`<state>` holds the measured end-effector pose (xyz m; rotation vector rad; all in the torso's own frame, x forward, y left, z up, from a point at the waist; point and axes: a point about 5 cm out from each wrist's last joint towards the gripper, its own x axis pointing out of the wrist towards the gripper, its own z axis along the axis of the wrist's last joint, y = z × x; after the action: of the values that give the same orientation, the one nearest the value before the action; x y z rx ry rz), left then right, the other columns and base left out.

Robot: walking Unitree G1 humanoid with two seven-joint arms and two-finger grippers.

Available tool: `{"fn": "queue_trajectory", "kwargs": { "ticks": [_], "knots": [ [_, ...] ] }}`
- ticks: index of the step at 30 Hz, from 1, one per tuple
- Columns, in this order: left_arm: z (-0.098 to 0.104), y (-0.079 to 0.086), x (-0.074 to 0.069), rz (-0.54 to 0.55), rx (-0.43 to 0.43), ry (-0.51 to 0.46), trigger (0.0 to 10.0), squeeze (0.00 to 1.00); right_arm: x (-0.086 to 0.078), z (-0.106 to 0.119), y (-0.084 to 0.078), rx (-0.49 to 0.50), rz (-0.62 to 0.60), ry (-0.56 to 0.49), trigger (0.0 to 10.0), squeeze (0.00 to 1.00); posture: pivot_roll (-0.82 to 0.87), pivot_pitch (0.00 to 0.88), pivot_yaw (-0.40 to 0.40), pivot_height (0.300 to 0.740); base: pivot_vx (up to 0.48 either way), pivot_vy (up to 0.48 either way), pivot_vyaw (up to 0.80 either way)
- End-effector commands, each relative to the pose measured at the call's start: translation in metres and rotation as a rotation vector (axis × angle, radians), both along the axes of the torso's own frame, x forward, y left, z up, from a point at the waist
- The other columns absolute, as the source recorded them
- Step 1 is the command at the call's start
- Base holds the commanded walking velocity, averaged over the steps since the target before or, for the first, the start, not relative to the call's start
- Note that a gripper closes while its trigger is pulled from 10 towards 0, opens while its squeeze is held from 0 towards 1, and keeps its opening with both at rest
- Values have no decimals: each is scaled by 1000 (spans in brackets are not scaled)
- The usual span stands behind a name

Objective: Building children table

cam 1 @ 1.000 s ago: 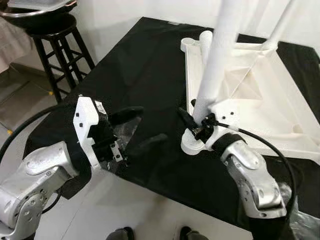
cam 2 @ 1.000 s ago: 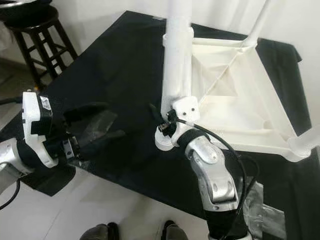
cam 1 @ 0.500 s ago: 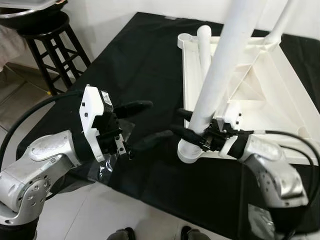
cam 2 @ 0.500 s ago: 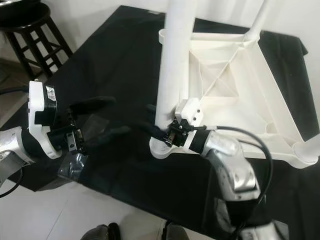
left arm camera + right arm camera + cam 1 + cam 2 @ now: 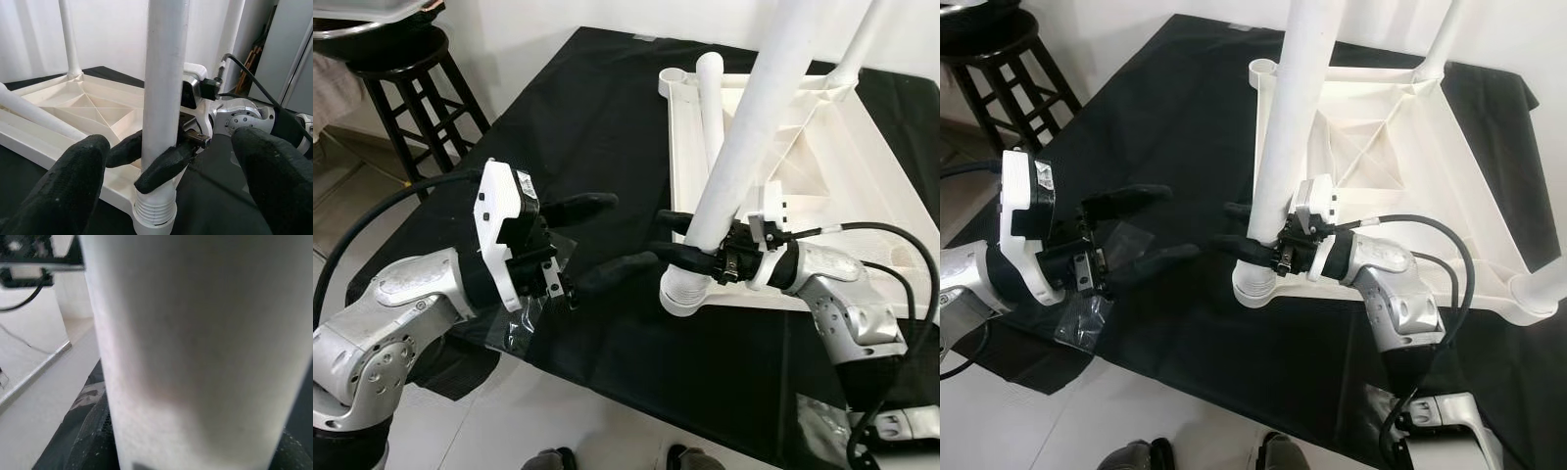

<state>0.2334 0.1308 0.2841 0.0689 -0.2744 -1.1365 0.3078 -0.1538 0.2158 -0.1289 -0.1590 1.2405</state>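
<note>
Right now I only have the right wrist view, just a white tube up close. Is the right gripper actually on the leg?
Observer: Yes. The right gripper is shut on the leg low down, just above its socket.
Operator: Where's the left gripper?
Observer: The left gripper is open over the cloth, beside the leg and apart from it.
Operator: Other legs?
Observer: A far leg stands at the far corner; a loose leg lies in the upturned top.
</note>
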Motion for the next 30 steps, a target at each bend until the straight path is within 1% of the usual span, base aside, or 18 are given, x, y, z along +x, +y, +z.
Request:
{"fn": "queue_trajectory", "kwargs": {
  "ticks": [1,3,4,6,7,8,11,14,18,20,21,22,23,24,25,26,27,30],
  "knots": [
    [4,2,-2,-10,15,-10,10000,0,-10,-34,11,-105,68,116,10000,0,-2,243,20,740,0,0,0],
    [6,2,-1,-15,16,-13,10000,0,-14,-40,13,-170,96,102,10000,0,-5,248,26,740,0,0,0],
    [6,2,-1,-15,16,-13,10000,0,-14,-40,13,-170,96,102,10000,0,-5,248,26,740,0,0,0],
    [7,1,0,-26,19,-15,10000,0,-8,-45,12,-236,68,82,10000,0,-3,248,26,740,0,0,0],
    [7,1,0,-26,19,-15,10000,0,-8,-45,12,-236,68,82,10000,0,-3,248,26,740,0,0,0],
    [8,0,0,-31,21,-18,10000,0,-2,-46,10,-252,24,78,10000,0,-3,248,25,740,0,0,0],
    [11,-2,2,-40,23,-27,10000,0,13,-40,9,-203,-111,89,10000,0,-5,245,18,740,0,0,0],
    [12,-2,2,-41,22,-29,10000,0,14,-39,9,-188,-128,91,10000,0,-5,245,18,740,0,0,0],
    [18,-4,4,-63,22,-47,10000,0,12,-46,7,-109,-279,154,10000,0,-10,244,19,740,0,0,0],
    [18,-4,4,-63,22,-47,10000,0,12,-46,7,-109,-279,154,10000,0,-10,244,19,740,0,0,0],
    [20,-5,4,-72,22,-52,10000,0,10,-49,7,-95,-320,174,10000,0,-11,244,21,740,0,0,0],
    [20,-5,4,-72,22,-52,10000,0,10,-49,7,-95,-320,174,10000,0,-11,244,21,740,0,0,0],
    [22,-6,5,-82,23,-59,10000,0,7,-54,7,-99,-373,185,10000,0,-12,244,21,740,0,0,0],
    [25,-7,6,-96,21,-67,10000,0,5,-62,4,-130,-489,225,10000,0,-14,241,21,740,0,0,0],
    [29,-10,8,-123,26,-81,10000,0,4,-72,-5,-168,-770,266,10000,0,-19,238,19,740,0,0,0],
    [29,-10,8,-123,26,-81,10000,0,4,-72,-5,-168,-770,266,10000,0,-19,238,19,740,0,0,0],
    [30,-11,9,-132,29,-84,10000,0,2,-74,-9,-168,-866,287,10000,0,-21,236,18,740,0,0,0],
    [32,-12,10,-149,42,-93,10000,0,-8,-74,2,-174,-841,290,10000,0,-24,231,20,740,0,0,0]
  ]
}}
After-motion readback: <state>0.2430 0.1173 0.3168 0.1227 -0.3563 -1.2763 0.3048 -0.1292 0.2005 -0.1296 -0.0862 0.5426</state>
